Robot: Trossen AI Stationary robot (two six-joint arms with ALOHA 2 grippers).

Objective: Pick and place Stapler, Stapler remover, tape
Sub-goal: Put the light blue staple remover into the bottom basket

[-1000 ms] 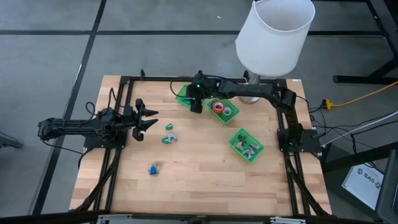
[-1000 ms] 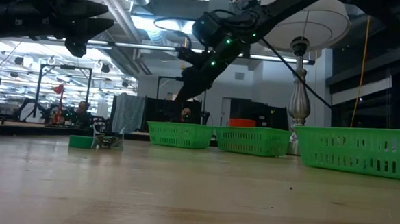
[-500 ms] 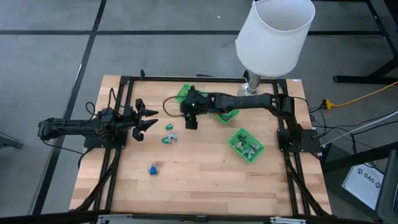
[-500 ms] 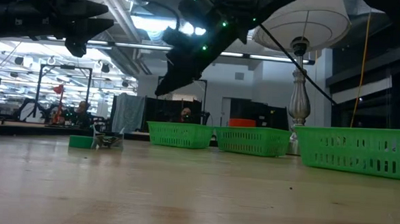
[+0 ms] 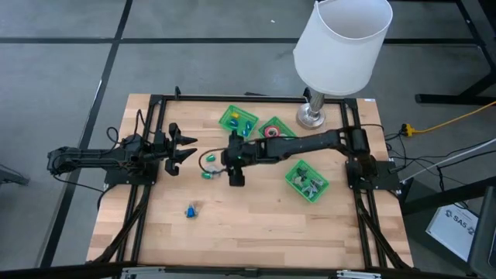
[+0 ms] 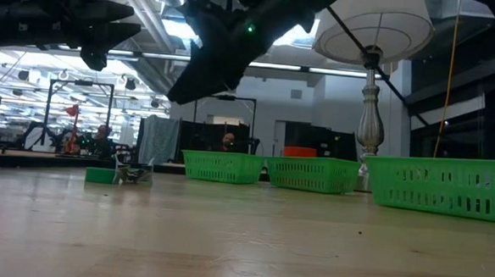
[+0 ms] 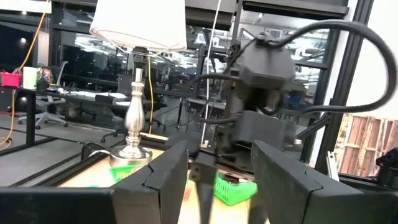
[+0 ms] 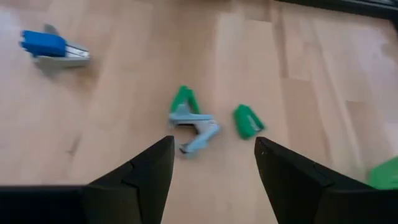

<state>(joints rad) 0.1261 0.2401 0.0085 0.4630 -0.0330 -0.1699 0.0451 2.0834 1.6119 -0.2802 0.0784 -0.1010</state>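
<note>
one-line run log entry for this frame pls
right gripper: open, empty, above green-handled staple remover | left gripper: open, idle at table's left | blue stapler: loose on wooden table

The table (image 5: 256,225) is seen to be of pale wood planks with a smooth, lightly sheened finish. The three green trays (image 5: 307,180) look like moulded plastic mesh. The lamp base (image 5: 311,116) is polished, reflective metal, and its white shade (image 5: 345,43) appears matt. The staple remover (image 8: 191,127) is shown with green plastic grips and dull grey metal jaws; the blue stapler (image 8: 53,46) looks plastic-bodied with metal. Both grippers' fingers (image 8: 127,180) are matt black.
</note>
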